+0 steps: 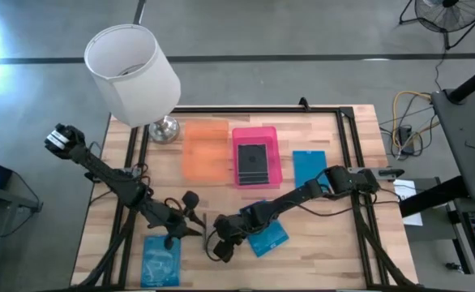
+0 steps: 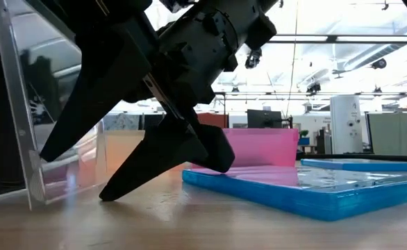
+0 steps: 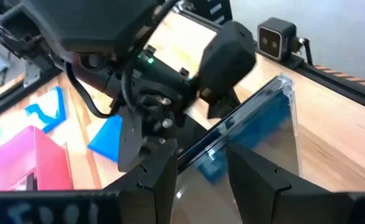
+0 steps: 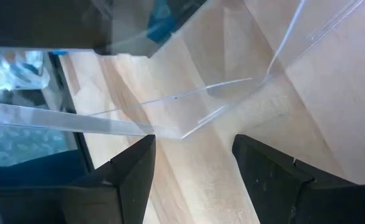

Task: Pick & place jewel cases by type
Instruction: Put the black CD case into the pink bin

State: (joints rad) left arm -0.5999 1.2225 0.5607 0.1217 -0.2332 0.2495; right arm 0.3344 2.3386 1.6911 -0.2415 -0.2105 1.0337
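While a blue jewel case (image 1: 160, 261) lies flat at the bench's (image 1: 318, 251) near-left corner, the left gripper (image 1: 195, 229) grips an upright clear case (image 3: 257, 124) mid-bench, the right gripper (image 1: 221, 250) just beside it stands spread, empty, clear of another blue case (image 1: 267, 237).

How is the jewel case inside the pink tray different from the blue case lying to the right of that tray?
The jewel case in the pink tray is dark grey or black; the case beside it is bright blue. The dark case rests inside the tray; the blue case lies directly on the table. Both are flat, thin and roughly square, lie face up, and neither gripper touches them.
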